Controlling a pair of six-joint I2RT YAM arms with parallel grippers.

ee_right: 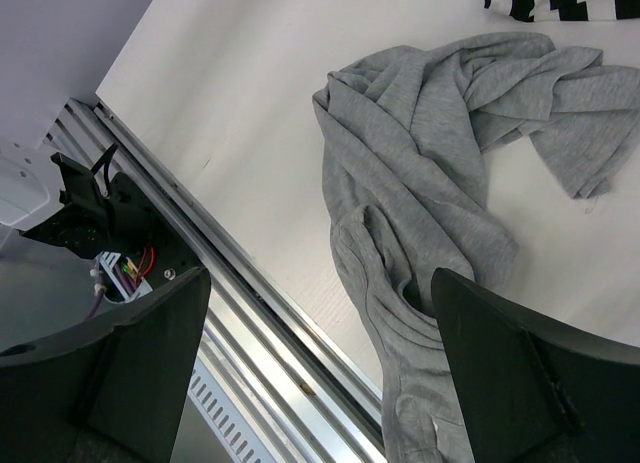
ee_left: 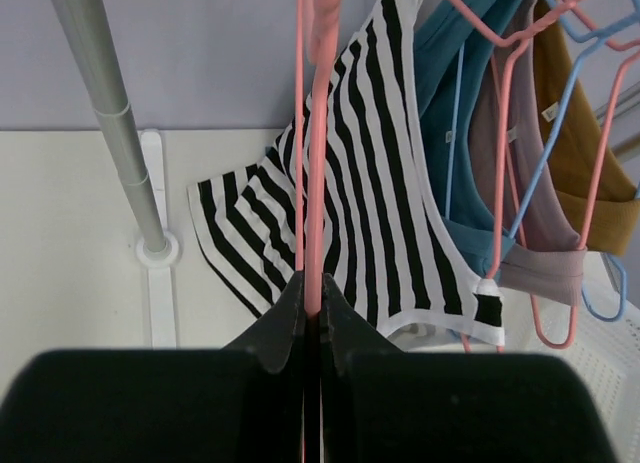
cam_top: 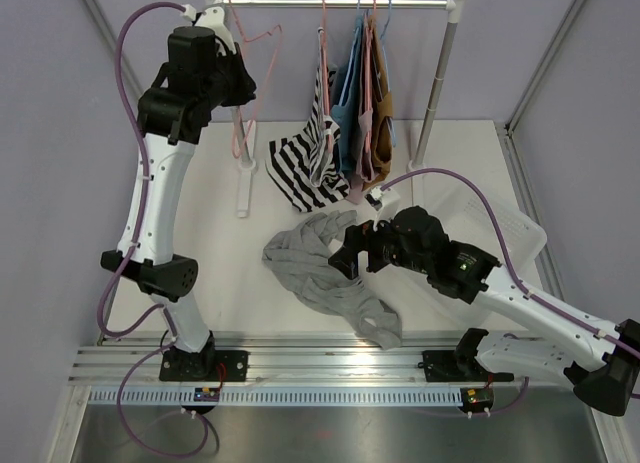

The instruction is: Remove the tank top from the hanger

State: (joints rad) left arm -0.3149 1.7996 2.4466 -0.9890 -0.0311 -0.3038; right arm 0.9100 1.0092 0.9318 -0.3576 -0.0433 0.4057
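The left gripper [ee_left: 312, 283] is clenched on the thin wire of a pink hanger [ee_left: 316, 173], holding it up near the left end of the clothes rail [cam_top: 340, 2], just beside a striped top [ee_left: 390, 213] that hangs there with other garments. The right gripper [ee_right: 320, 283] is released, its fingers spread wide and hovering well above the grey tank top [ee_right: 420, 183]. That top lies crumpled on the white table [cam_top: 230, 273], off the hanger, between the two arms.
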